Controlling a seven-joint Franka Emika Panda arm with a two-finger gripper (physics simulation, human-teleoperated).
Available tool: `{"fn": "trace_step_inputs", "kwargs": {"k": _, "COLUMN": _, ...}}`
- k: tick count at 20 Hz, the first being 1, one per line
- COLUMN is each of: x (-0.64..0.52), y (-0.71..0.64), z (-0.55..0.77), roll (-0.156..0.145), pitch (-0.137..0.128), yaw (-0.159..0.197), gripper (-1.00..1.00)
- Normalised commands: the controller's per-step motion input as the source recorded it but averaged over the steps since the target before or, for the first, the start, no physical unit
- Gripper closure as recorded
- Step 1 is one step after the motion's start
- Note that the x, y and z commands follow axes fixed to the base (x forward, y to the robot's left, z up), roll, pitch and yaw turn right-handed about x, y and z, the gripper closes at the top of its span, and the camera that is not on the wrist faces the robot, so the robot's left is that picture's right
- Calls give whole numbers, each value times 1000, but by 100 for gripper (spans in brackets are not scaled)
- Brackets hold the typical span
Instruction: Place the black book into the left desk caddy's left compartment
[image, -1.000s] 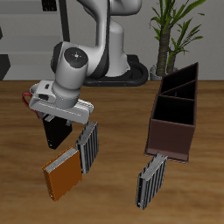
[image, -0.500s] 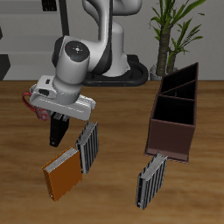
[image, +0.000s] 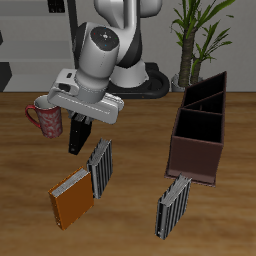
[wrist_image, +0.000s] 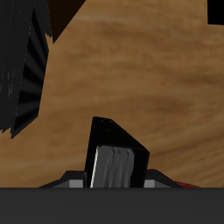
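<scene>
My gripper (image: 79, 118) is shut on the black book (image: 77, 136) and holds it upright, lifted above the table. In the wrist view the black book (wrist_image: 112, 156) shows with its pale page edge between the jaws. The left desk caddy (image: 200, 128) is a long dark reddish-brown open box with inner dividers, standing apart from the gripper across the table. Its compartments show empty from the exterior view.
A grey-striped book (image: 100, 165) and an orange book (image: 72, 198) lie below the gripper near the front. Another grey-striped book (image: 172, 207) leans by the caddy's front end. A red patterned mug (image: 46, 117) stands beside the gripper. A plant (image: 197, 30) stands behind.
The gripper has risen and moved toward the caddy's side with the black book in it, lifting the book off the table. The mug now shows from behind the arm.
</scene>
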Motion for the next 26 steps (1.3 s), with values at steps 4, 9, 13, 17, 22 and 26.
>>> {"fn": "trace_step_inputs", "kwargs": {"k": 4, "x": -314, "y": 447, "z": 460, "roll": -41, "pitch": -39, "yaw": -13, "gripper": 100}}
{"fn": "trace_step_inputs", "kwargs": {"k": 9, "x": -231, "y": 267, "z": 320, "roll": -21, "pitch": -17, "yaw": -31, "gripper": 100}}
{"fn": "trace_step_inputs", "kwargs": {"k": 13, "x": -302, "y": 425, "z": 339, "roll": 9, "pitch": -40, "yaw": -15, "gripper": 100}}
{"fn": "trace_step_inputs", "kwargs": {"k": 17, "x": -228, "y": 333, "z": 197, "roll": 3, "pitch": -41, "yaw": 36, "gripper": 100}}
{"fn": "trace_step_inputs", "kwargs": {"k": 22, "x": -388, "y": 491, "z": 239, "roll": 16, "pitch": -31, "yaw": 15, "gripper": 100}}
{"fn": "trace_step_inputs", "kwargs": {"k": 26, "x": -251, "y": 303, "z": 107, "roll": 15, "pitch": -19, "yaw": 7, "gripper": 100}}
